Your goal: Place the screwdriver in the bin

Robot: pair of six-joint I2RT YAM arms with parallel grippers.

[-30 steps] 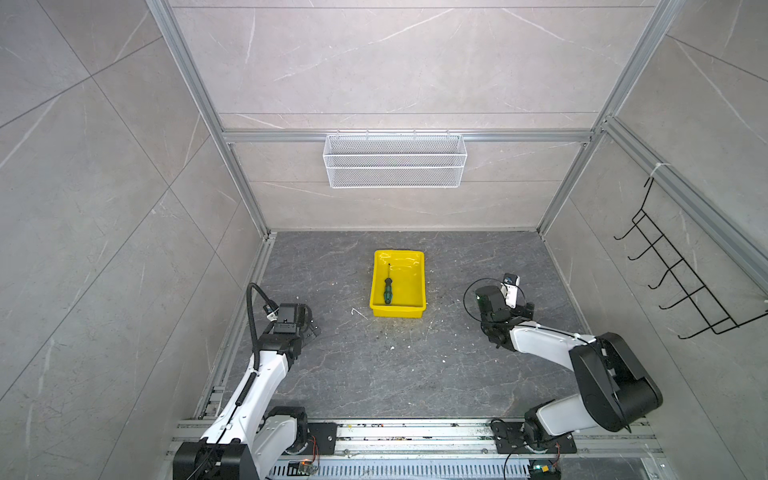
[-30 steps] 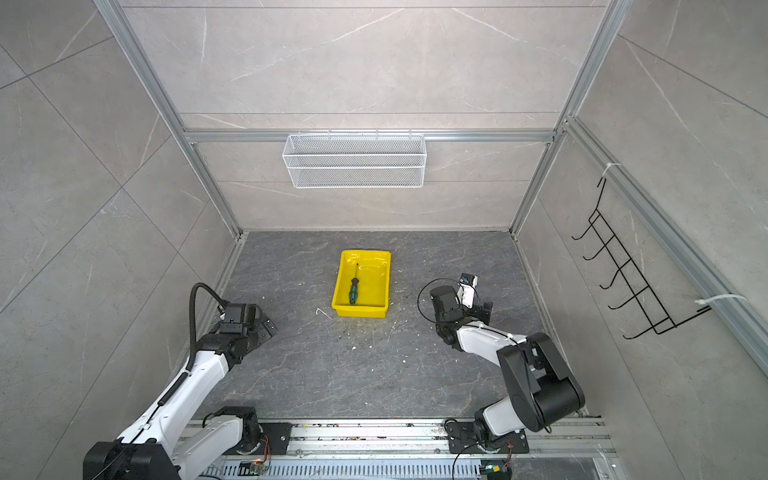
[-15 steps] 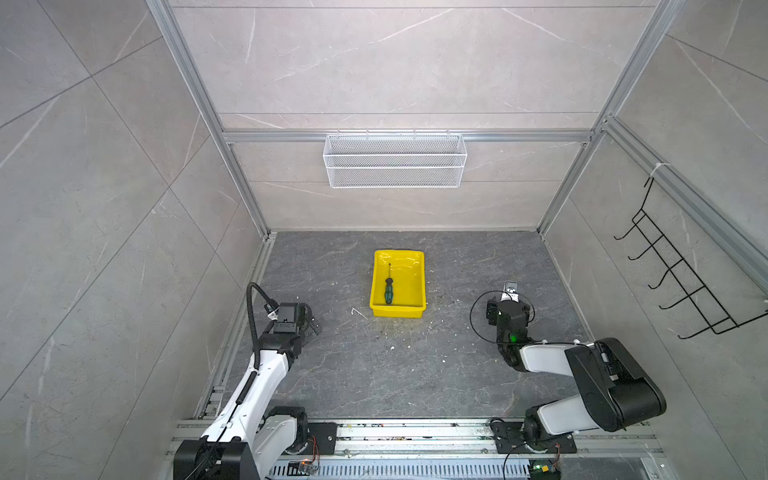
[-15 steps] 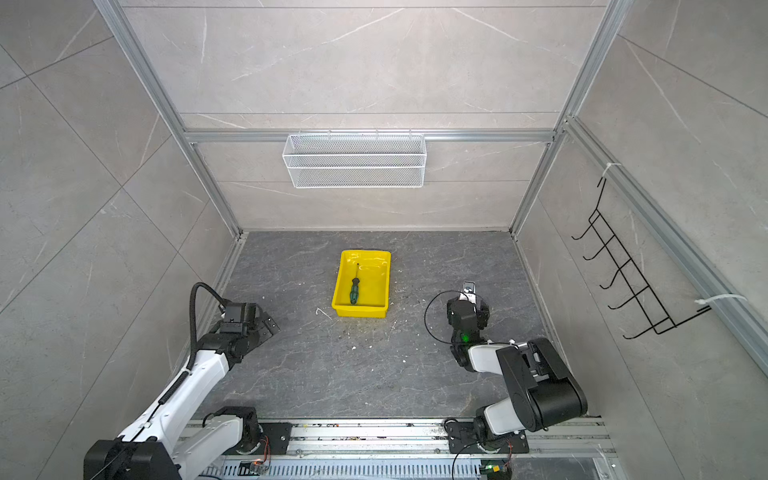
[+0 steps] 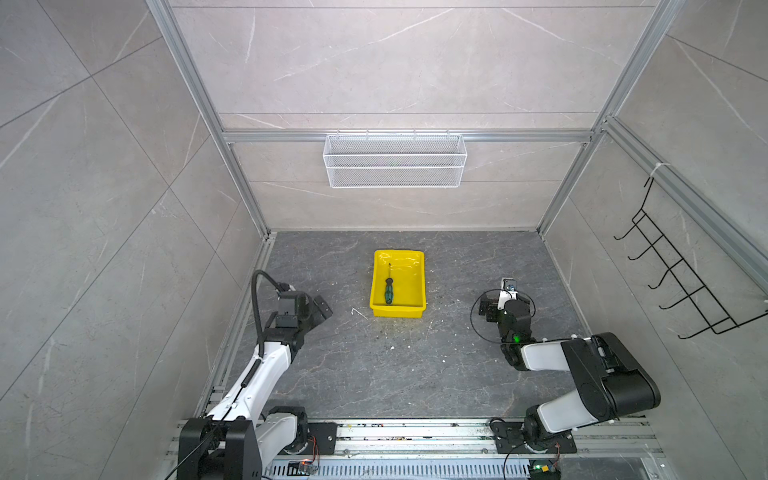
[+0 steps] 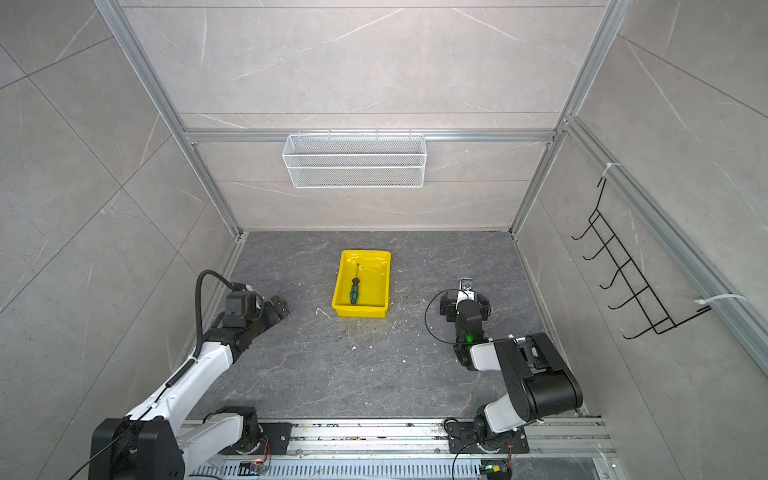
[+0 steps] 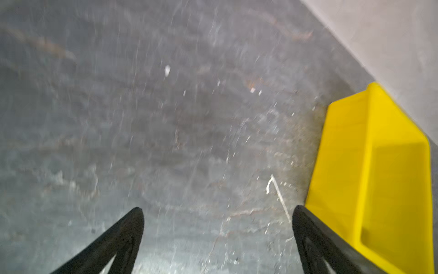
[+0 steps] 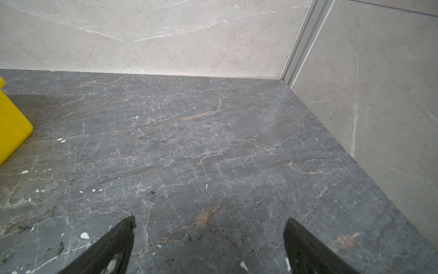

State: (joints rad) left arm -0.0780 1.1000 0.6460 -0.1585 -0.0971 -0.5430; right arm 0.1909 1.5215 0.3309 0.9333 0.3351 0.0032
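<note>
Screwdriver (image 5: 389, 289) lies flat in the bin (image 5: 397, 311), axis 12–6, tip at 12 in a top view. It sits at 3 o'clock from the left gripper (image 7: 216, 208), which is nearer, and at 9 from the right gripper (image 8: 209, 221). Both grippers are wide and empty. I judge the placement done.

Nothing readable is showing in any of the views: no text, label, brand, number or sign is coming through clearly enough to make out.
</note>
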